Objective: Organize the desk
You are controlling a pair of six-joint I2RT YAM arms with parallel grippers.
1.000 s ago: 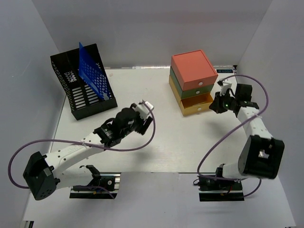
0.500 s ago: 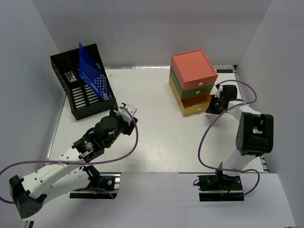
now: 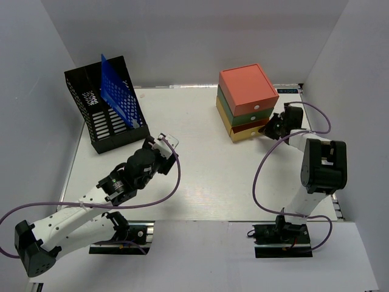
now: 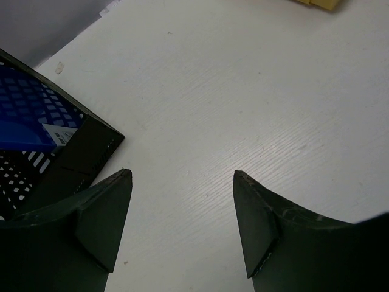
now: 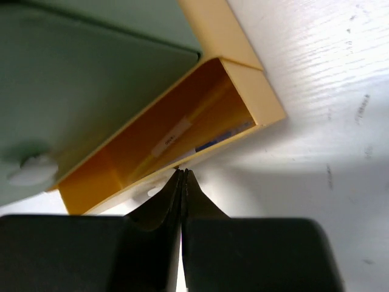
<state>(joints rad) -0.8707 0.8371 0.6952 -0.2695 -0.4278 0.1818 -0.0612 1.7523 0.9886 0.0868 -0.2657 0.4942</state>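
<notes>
The white desk (image 3: 213, 176) carries a stacked drawer box with an orange top (image 3: 246, 87), a green middle and a yellow bottom drawer (image 3: 245, 133). My right gripper (image 3: 271, 129) is shut and empty; its closed tips (image 5: 182, 173) touch the front of the yellow drawer (image 5: 182, 131), which stands slightly open with a white-labelled item inside. My left gripper (image 3: 163, 146) is open and empty, hovering high over bare desk (image 4: 243, 91), its fingertips (image 4: 182, 175) just right of the rack's front corner.
A black mesh file rack (image 3: 103, 115) with a blue folder (image 3: 118, 91) stands at the back left; its corner shows in the left wrist view (image 4: 67, 164). White walls enclose the desk on three sides.
My right gripper has moved left against the yellow drawer, which has slid most of the way into the box. My left arm has drawn back left toward the rack.
</notes>
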